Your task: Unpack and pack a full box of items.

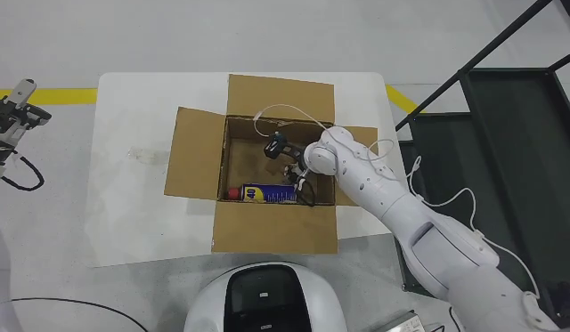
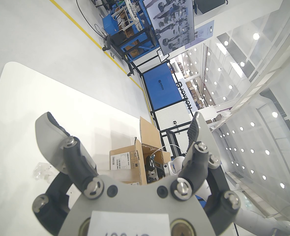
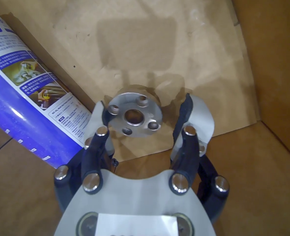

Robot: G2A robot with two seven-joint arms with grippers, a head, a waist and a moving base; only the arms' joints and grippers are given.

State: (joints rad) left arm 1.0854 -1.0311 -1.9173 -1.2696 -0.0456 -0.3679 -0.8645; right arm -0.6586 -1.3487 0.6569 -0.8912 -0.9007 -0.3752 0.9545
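**Step in hand.** The right end effector (image 3: 143,101) is lowered inside the open cardboard box (image 1: 276,230), which stands on the white worktop (image 1: 134,216). Its fingers are held apart and straddle a round metal flange (image 3: 141,127) that lies flat on the box floor. One finger is set close against the flange rim, while a clear gap is seen at the other. Nothing is clamped. A blue spray can (image 3: 24,104) is laid on its side along the box wall, just beside the flange. The left end effector (image 2: 123,117) is held spread and empty, out past the worktop's edge and well apart from the box.

**Judgement.** A grasp on the flange is judged to be in preparation, as part of unpacking. A release after placing cannot be excluded.

**Next move.** Closure across the flange rim is called for, followed by a straight lift clear of the box walls. The thin, flat rim is judged liable to slip.
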